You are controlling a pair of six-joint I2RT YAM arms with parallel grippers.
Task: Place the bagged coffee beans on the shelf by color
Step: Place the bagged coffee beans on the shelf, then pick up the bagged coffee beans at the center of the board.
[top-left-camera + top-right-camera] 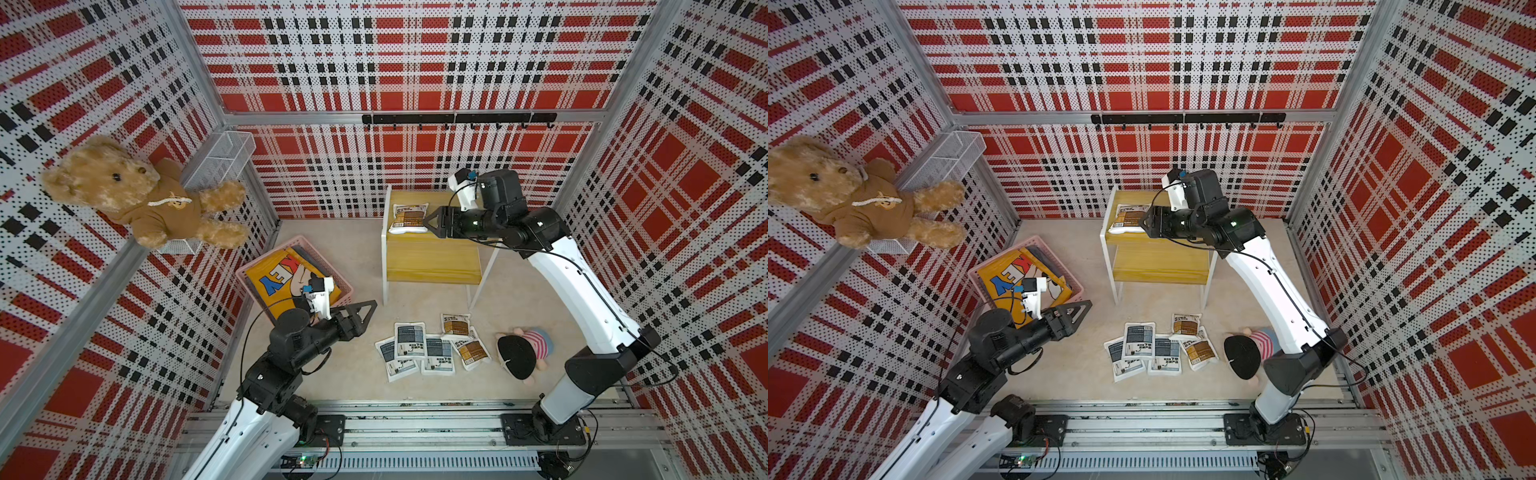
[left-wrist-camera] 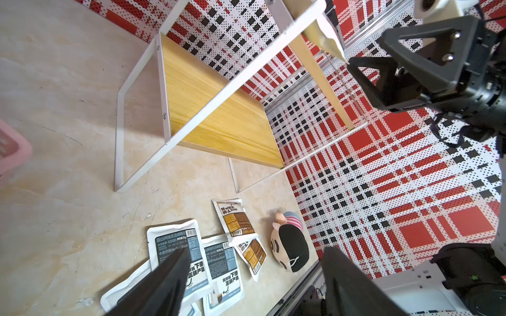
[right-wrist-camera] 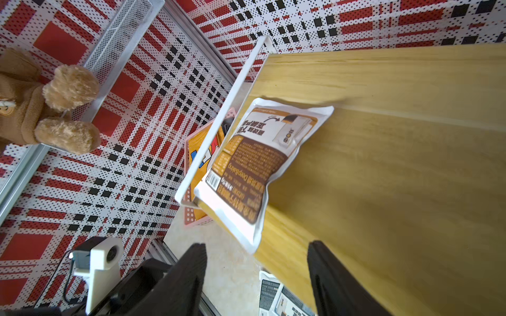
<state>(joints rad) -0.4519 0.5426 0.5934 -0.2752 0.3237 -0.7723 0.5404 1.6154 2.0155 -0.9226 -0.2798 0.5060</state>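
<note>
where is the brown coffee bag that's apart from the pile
In both top views the brown bag lies on the shelf's top board, beside the right hand.

The perforated metal wall panels (image 1: pixel 415 62) are showing red, black and white plaid all round. At centre the two-tier wooden shelf (image 1: pixel 432 262) is glowing yellowish on white legs, its flat white pouch (image 1: pixel 408 218) showing a brown-orange label. Lower centre, three white pouches (image 1: pixel 409 341) are showing dark grey panels, two neighbouring pouches (image 1: pixel 456 325) brown-orange. Left of centre, the plastic lattice basket (image 1: pixel 272 253) is looking pink, its folded cloth (image 1: pixel 282 278) yellow with cartoon print.
</note>
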